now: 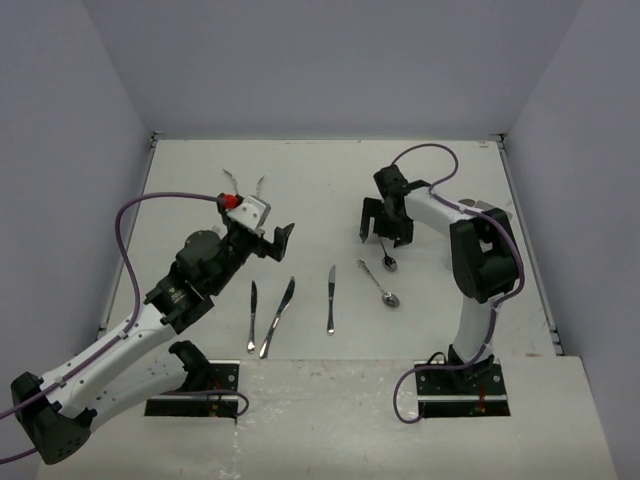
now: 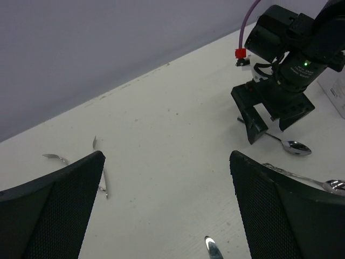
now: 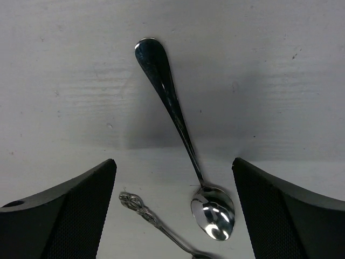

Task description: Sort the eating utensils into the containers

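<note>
Silver utensils lie on the white table (image 1: 320, 180). A plain spoon (image 3: 172, 105) lies directly below my right gripper (image 3: 173, 162), which is open and empty, jaws either side of it; the same gripper (image 1: 384, 235) and spoon (image 1: 388, 262) show from above. A second spoon with an ornate handle (image 3: 143, 210) lies beside it (image 1: 381, 286). Three knives (image 1: 252, 315), (image 1: 278, 315), (image 1: 331, 298) lie in the near middle. Two forks (image 1: 232, 182), (image 1: 260, 185) lie at the back left. My left gripper (image 1: 275, 240) is open and empty above the table (image 2: 167, 156). A pale white box edge (image 2: 337, 89) shows at the far right.
Grey walls enclose the table on three sides. The right arm's elbow (image 1: 485, 255) stands over the right side. In the left wrist view a knife tip (image 2: 212, 245) lies near the bottom and the right gripper (image 2: 269, 121) hangs over the plain spoon (image 2: 294, 147).
</note>
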Tool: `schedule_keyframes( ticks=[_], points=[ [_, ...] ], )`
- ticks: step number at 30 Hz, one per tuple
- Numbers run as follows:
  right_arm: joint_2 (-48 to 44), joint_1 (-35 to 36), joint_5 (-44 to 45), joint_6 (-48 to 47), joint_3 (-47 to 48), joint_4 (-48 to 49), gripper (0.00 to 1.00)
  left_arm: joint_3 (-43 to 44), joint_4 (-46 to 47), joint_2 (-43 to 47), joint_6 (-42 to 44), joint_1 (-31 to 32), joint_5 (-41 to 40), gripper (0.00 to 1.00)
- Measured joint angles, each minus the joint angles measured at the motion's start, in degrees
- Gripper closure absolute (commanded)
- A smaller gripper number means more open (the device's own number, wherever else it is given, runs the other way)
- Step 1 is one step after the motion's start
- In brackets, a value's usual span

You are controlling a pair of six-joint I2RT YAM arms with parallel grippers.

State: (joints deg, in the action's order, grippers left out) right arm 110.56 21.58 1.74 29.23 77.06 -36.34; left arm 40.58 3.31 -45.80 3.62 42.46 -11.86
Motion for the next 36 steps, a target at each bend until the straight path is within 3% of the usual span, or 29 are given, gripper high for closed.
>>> schedule_keyframes(
  ticks=[3, 7, 11, 13, 18, 28, 36],
  points=[
    [1.2, 0.0, -0.2, 0.7, 0.0, -0.1, 0.14, 0.0, 0.3, 0.0, 0.0, 0.0, -1.0, 0.0],
    [1.6, 0.2, 0.6, 1.5, 0.0, -0.3, 0.34, 0.0, 1.9, -1.0, 0.0, 0.0, -3.8, 0.0],
    [1.9, 0.7, 2.4, 2.1, 0.0, -0.6, 0.67, 0.6, 3.3, -4.4, -0.4, -0.2, -7.6, 0.0],
    [1.9, 0.9, 3.6, 2.5, 0.0, -0.8, 0.72, 1.4, 3.3, -6.7, -1.1, -0.7, -8.9, 0.0],
    [1.9, 1.5, 5.7, 3.0, -0.4, -1.2, 0.98, 3.4, 3.0, -10.3, -3.1, -2.4, -10.6, 0.0],
    [0.3, 3.6, 6.5, -2.3, -1.2, -0.5, 1.0, 3.7, 3.0, -10.6, -6.8, -5.8, -12.3, 0.0],
    [-11.2, 3.8, 7.5, -23.0, 2.3, 2.6, 1.0, 3.7, 2.4, -9.7, -8.5, -6.5, -13.6, 0.0]
  ],
)
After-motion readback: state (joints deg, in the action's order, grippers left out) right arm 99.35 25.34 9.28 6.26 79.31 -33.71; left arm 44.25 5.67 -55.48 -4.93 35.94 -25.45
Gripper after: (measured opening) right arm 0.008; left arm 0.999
